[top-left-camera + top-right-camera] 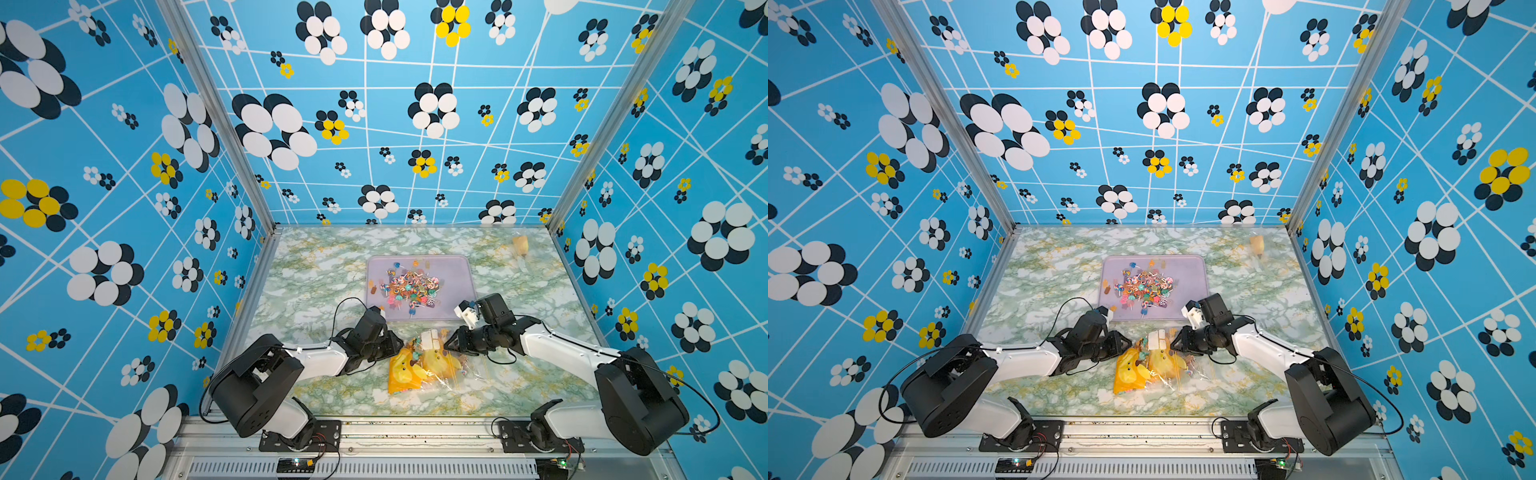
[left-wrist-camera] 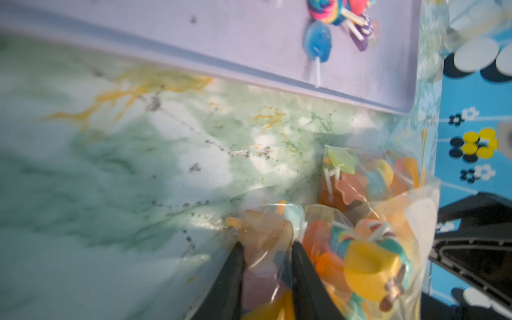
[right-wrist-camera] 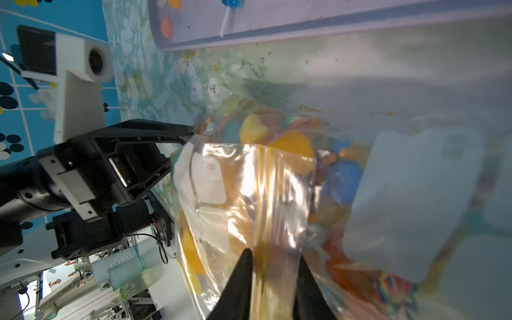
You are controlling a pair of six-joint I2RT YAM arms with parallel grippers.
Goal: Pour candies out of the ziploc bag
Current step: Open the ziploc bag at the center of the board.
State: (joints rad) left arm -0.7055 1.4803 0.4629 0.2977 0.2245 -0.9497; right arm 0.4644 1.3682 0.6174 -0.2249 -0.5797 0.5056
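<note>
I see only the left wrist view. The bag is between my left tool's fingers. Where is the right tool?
Observer: The right tool has the bag's yellow zip strip between its fingers.
Operator: Is much already poured out?
Observer: A big pile of candies lies in the middle of the tray.
Operator: Is anything else lying around?
Observer: A small yellowish thing in clear plastic lies near the table's far right corner.
</note>
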